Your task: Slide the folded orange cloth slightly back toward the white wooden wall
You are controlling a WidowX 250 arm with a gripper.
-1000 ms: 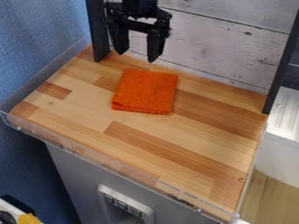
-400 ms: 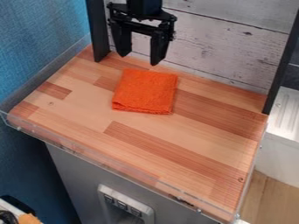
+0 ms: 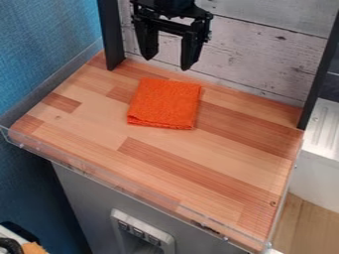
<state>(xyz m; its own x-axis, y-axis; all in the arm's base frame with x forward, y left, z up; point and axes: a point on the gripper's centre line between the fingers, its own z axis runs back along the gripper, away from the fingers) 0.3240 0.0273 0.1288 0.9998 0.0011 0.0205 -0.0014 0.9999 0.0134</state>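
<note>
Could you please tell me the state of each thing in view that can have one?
Tool: open, holding nothing, hanging beyond the cloth's far edge.
Orange cloth: folded into a rough square, lying flat on the wooden surface.
Two black posts: upright, one on each side at the back.

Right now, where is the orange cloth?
In the camera view, the orange cloth lies toward the back of the wooden counter, left of centre, just below the open claw.
</note>
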